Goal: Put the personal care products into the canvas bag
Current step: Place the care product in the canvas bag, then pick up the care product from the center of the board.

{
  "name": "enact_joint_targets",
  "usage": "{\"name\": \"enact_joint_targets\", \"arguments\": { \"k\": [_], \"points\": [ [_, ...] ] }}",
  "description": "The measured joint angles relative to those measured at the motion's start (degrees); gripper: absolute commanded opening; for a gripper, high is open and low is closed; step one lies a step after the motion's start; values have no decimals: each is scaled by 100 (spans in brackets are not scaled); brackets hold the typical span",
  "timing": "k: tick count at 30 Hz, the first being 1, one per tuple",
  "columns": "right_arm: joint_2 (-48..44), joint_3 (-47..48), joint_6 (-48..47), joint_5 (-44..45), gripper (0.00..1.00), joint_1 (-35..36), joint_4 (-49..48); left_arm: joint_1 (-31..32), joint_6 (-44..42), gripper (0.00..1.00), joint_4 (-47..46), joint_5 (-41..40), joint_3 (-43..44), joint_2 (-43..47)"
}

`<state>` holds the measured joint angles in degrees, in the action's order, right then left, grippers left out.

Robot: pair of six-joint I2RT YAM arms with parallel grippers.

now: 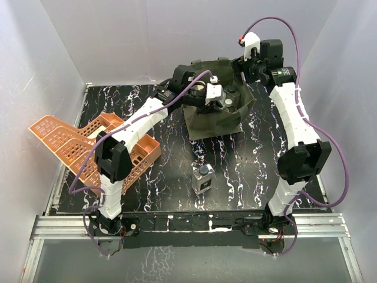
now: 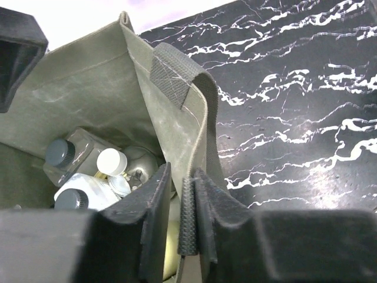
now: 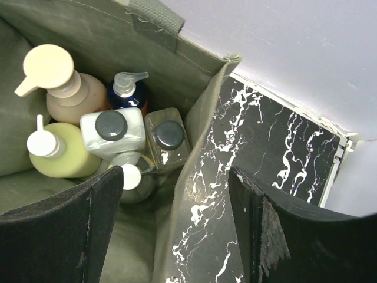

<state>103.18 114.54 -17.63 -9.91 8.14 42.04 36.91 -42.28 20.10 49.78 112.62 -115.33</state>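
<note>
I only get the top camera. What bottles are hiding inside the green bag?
Observer: The right wrist view shows six in the canvas bag, among them a tan pump bottle and a yellow-green pump bottle.
Operator: Is the right tool holding one?
Observer: No. The right tool is open, with one finger inside the bag and one outside its wall.
Operator: And the left tool?
Observer: The left wrist view shows the left tool slightly open, with its fingers on either side of the bag's rim at a strap handle.
</note>
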Motion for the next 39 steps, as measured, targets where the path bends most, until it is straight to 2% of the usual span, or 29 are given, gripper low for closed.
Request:
{"name": "enact_joint_targets", "arguments": {
  "k": [3, 8, 10, 15, 20, 23, 30, 32, 35, 39],
  "points": [
    [0, 0, 28, -111, 74, 0, -4, 7, 216, 48, -129, -118, -4, 44],
    [-4, 0, 129, -238, 74, 0, -9, 9, 531, 67, -85, -452, -26, 302],
    [-33, -7, 140, -321, 74, 0, -17, 9, 704, 70, -85, -682, -181, 564],
    [-229, -94, 155, -557, 74, 0, -87, 9, 1248, 71, -136, -1499, -741, 1467],
    [-579, -389, 35, -935, 75, 0, -258, 9, 1397, 71, 98, -1947, -457, 1711],
    [-817, -599, -87, -1259, 75, 11, -284, 42, 1705, 72, 83, -2559, -361, 1709],
    [-1182, -870, -17, -1683, 75, 111, -345, 146, 2850, 66, -330, -4566, -238, 1193],
    [-1241, -1008, -7, -1659, 75, 168, -374, 149, 3126, 65, -385, -4865, -177, 935],
    [-1309, -1259, 0, -1342, 75, 243, -433, 146, 3504, 64, -382, -5289, -177, 614],
    [-1309, -1397, 13, -632, 75, 267, -455, 151, 3786, 52, -535, -5678, -225, 520]
  ]
}}
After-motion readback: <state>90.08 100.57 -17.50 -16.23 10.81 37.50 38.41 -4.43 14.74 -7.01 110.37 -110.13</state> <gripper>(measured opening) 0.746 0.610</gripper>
